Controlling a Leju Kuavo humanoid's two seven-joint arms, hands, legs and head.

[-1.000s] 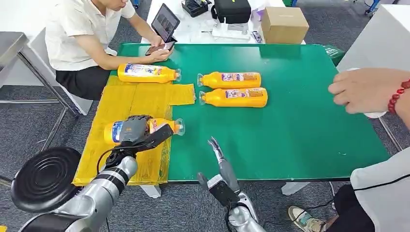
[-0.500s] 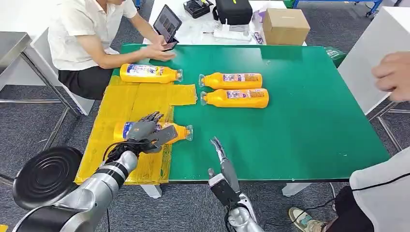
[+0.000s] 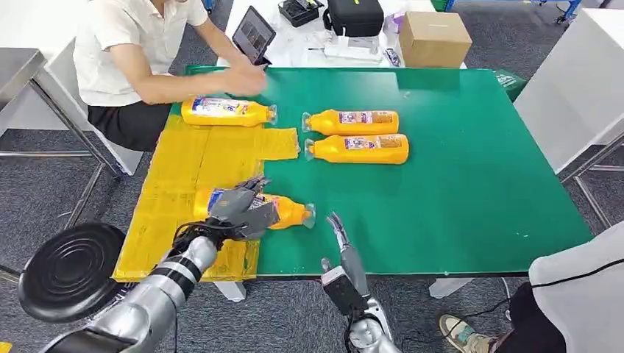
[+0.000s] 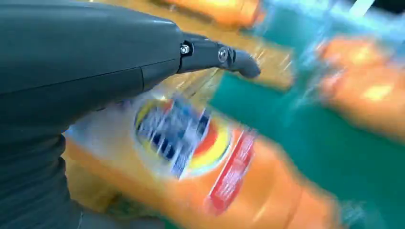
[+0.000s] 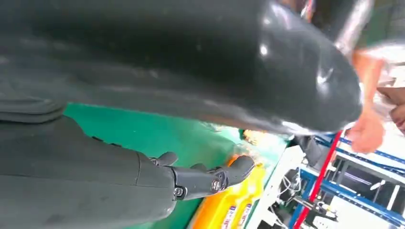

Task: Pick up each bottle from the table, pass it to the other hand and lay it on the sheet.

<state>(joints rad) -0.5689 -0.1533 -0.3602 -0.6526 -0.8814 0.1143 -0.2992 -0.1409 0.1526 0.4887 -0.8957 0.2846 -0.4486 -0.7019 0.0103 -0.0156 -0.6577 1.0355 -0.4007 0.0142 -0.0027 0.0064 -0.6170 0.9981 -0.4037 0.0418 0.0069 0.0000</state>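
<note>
1. Head view: your L hand (image 3: pixel 239 208) grips an orange bottle (image 3: pixel 287 214) round its labelled body, at the near right edge of the yellow sheet (image 3: pixel 195 158). Cap end points right, out over the green table (image 3: pixel 456 169).
2. L wrist view: same bottle (image 4: pixel 224 176) fills the frame under the palm (image 4: pixel 71 62), label up, picture blurred w/ motion.
3. R hand (image 3: pixel 340 237) sits at the near table edge, just right of the held bottle's cap, not touching it. Fingers straight, pointing far, holding nothing.
4. R wrist view: R hand's fingers (image 5: pixel 210 179) stretched out over the green top, w/ an orange bottle (image 5: pixel 229 205) just beyond them.
5. Second bottle (image 3: pixel 227 112) lies on the far end of the sheet, cap to the right.
6. Two more bottles lie side by side on bare table right of the sheet, caps left: far one (image 3: pixel 352 122), near one (image 3: pixel 357 149).
7. Person in white shirt (image 3: pixel 121 44) sits far left, arm reaching over the far table corner by a tablet (image 3: pixel 252 34).
8. Cardboard box (image 3: pixel 434 38) and black bag (image 3: pixel 355 15) sit beyond the far edge.
</note>
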